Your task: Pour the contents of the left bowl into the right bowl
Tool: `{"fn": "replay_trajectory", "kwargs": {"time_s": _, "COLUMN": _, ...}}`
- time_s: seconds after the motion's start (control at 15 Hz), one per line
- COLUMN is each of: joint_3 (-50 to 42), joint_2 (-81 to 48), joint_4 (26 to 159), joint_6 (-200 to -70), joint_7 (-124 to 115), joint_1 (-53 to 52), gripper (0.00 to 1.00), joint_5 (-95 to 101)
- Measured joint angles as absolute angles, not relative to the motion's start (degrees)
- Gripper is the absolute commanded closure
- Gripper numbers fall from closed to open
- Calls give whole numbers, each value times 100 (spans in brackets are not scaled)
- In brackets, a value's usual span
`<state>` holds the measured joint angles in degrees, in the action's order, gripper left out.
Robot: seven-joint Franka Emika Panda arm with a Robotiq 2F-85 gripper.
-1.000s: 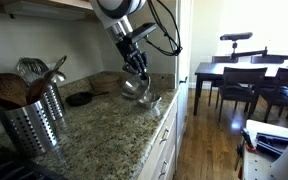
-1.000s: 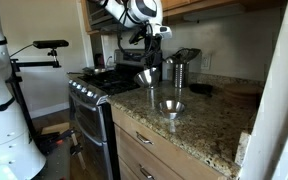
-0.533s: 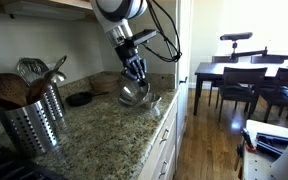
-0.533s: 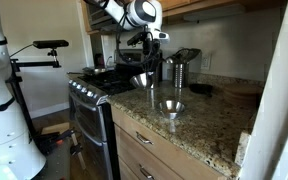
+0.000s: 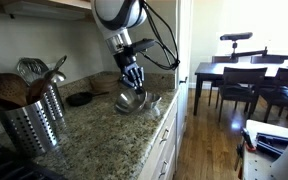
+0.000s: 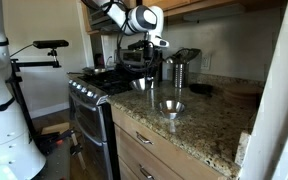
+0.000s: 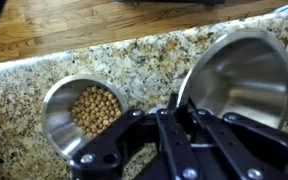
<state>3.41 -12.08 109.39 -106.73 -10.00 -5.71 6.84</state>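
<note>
My gripper (image 7: 174,105) is shut on the rim of the left bowl (image 7: 239,80), a small shiny steel bowl that looks empty inside. It holds the bowl low over the granite counter in both exterior views (image 5: 130,98) (image 6: 141,84). The right bowl (image 7: 81,112), its steel twin, stands on the counter beside it and holds small tan round beans. It also shows in both exterior views (image 5: 153,102) (image 6: 171,107). The gripper fingers (image 5: 134,80) (image 6: 145,70) are above the held bowl.
A steel utensil holder (image 5: 29,118) with wooden spoons stands on the counter. A dark flat dish (image 5: 79,99) lies near the wall. A stove (image 6: 92,88) adjoins the counter, and a steel canister (image 6: 179,72) stands behind the bowls. The counter edge (image 5: 162,125) runs close by.
The gripper has lowered the held bowl toward the counter, away from the bowl with beans, and the bowl has turned more upright.
</note>
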Motion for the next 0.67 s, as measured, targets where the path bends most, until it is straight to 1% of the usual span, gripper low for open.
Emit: {"fn": "replay_trajectory", "kwargs": {"time_s": 0.67, "joint_3": 335, "joint_2": -1677, "joint_4": 10942, "joint_6": -11178, "joint_7": -621, "joint_1": -501, "gripper": 93, "joint_5": 83}}
